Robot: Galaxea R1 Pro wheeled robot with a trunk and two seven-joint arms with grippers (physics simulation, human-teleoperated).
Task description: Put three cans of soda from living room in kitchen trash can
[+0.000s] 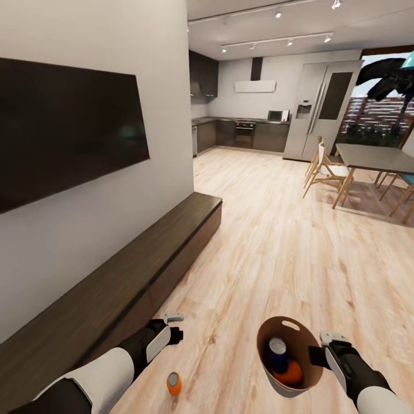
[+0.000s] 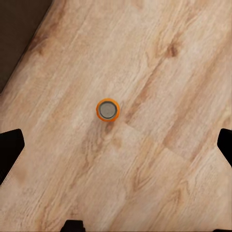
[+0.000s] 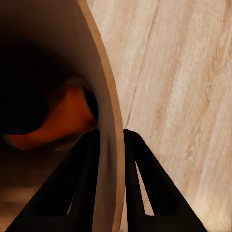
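One orange can of soda stands upright on the wooden floor, silver top up. My left gripper hangs above it, open, fingers spread wide with nothing between them. The tash can is held off the floor at the right, tilted, its brown inside facing the head camera. Inside it lie a dark blue can of soda and a second orange one. My right gripper is shut on the bin's rim, one finger inside and one outside.
A long low dark bench runs along the left wall under a wall TV. Open wooden floor leads ahead to the kitchen with its steel fridge. A dining table and chairs stand at the far right.
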